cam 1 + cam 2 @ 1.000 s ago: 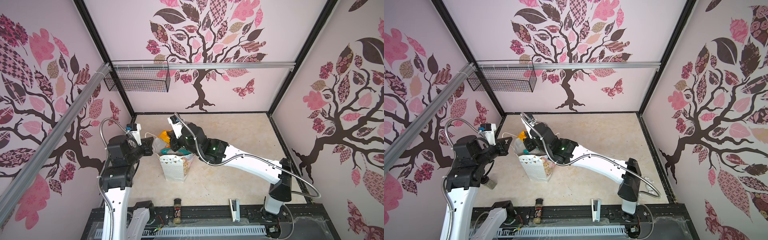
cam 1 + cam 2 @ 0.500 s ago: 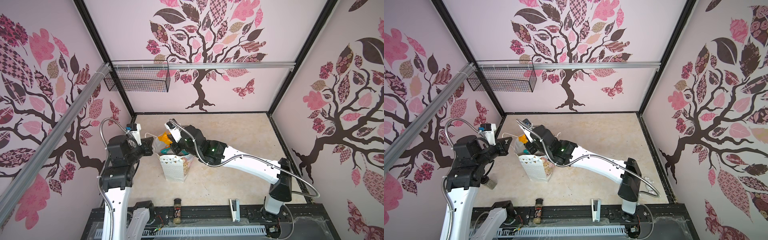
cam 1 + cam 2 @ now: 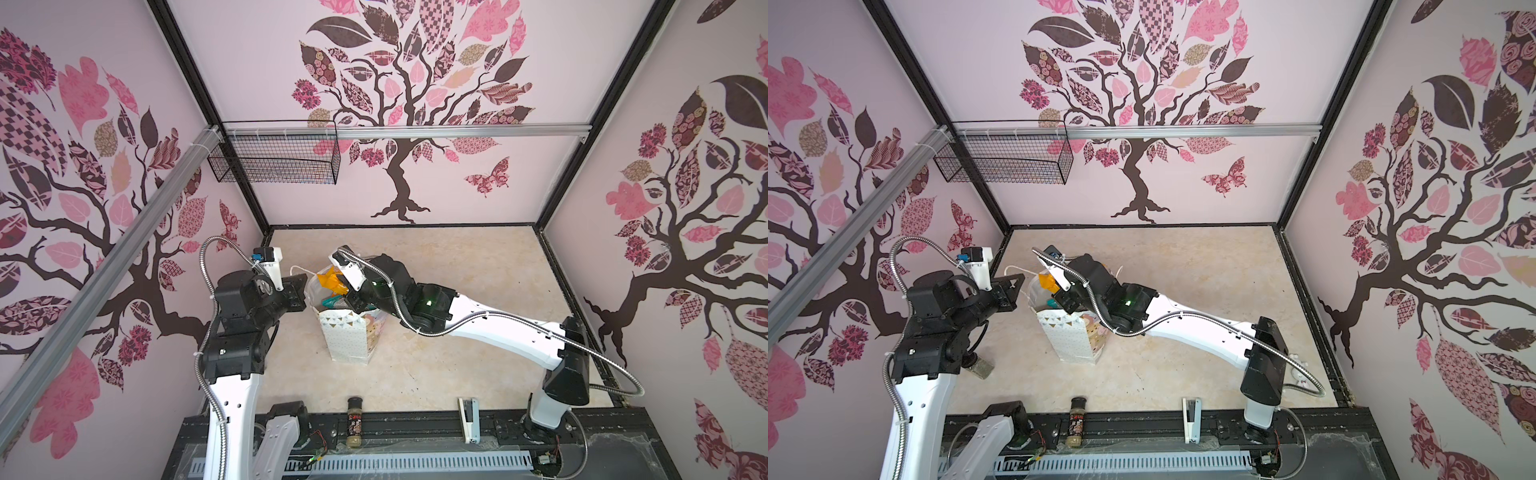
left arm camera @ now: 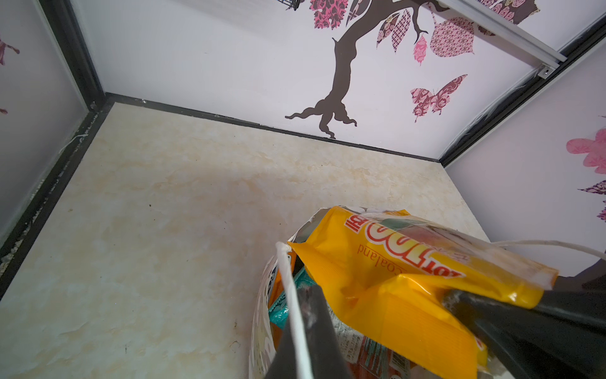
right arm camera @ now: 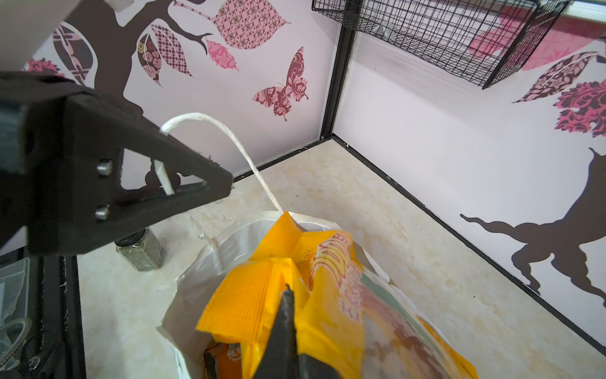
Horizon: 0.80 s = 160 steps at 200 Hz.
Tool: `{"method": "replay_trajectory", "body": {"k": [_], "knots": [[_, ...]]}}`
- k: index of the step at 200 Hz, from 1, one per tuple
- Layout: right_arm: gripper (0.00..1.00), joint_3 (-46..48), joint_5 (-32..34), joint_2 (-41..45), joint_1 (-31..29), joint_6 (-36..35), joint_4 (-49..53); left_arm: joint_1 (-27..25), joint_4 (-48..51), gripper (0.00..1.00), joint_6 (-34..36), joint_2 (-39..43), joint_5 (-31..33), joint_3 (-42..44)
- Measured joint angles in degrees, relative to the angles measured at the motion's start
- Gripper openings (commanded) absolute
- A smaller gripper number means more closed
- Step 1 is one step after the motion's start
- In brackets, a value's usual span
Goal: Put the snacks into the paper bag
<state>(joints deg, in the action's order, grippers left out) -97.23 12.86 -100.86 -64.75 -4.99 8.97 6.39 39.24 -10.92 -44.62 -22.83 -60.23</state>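
yellow packet (image 5: 328, 269), glossy with a ribbed, crimped end, sits in the mouth of the white paper bag (image 3: 349, 336). your right gripper (image 5: 288, 295) pinches that crimp. your left gripper (image 4: 313, 302) is closed, with the cord handle (image 4: 290, 295) lying along it.

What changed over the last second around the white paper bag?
The right gripper moved down, pushing the glossy yellow snack packet it pinches deeper into the tall white paper bag. The left gripper stayed shut on the bag's white cord handle; the bag stands unmoved.

Left arm (image 3: 232, 399) and right arm (image 3: 498, 328): white shells, black joints, silver bendy hoses (image 3: 216, 238). Left gripper (image 5: 226, 188): black triangle, two screws.
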Motion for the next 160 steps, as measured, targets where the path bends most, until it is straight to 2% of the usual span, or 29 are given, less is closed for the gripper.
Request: {"method": "replay_trajectory", "body": {"k": [21, 38, 84, 121, 142, 160], "knots": [[0.24, -1.57, -0.79, -0.02, 0.00, -0.68, 2.58, 0.00, 0.00, 0.00, 0.00, -0.11, -0.35, 0.00], [0.35, -4.02, -1.14, -0.02, 0.00, -0.48, 4.46, 0.00, -0.02, 0.00, 0.00, -0.09, -0.42, 0.00], [0.43, -14.91, -2.49, -0.26, -0.13, -0.52, 11.87, 0.00, 0.04, 0.00, 0.00, -0.17, -0.68, 0.00], [0.45, -30.93, -2.80, -2.80, -0.68, 2.89, 25.35, 0.00, 0.02, 0.00, 0.02, -0.20, -0.81, 0.00], [0.50, -34.62, -1.77, -2.23, -1.22, 6.51, 32.22, 0.00, 0.07, 0.12, 0.07, -0.42, -0.72, -0.02], [0.53, -29.33, 0.50, 1.40, -1.36, 9.62, 35.04, 0.00, 0.70, 0.24, 0.35, -0.81, -0.13, -0.33]]}}
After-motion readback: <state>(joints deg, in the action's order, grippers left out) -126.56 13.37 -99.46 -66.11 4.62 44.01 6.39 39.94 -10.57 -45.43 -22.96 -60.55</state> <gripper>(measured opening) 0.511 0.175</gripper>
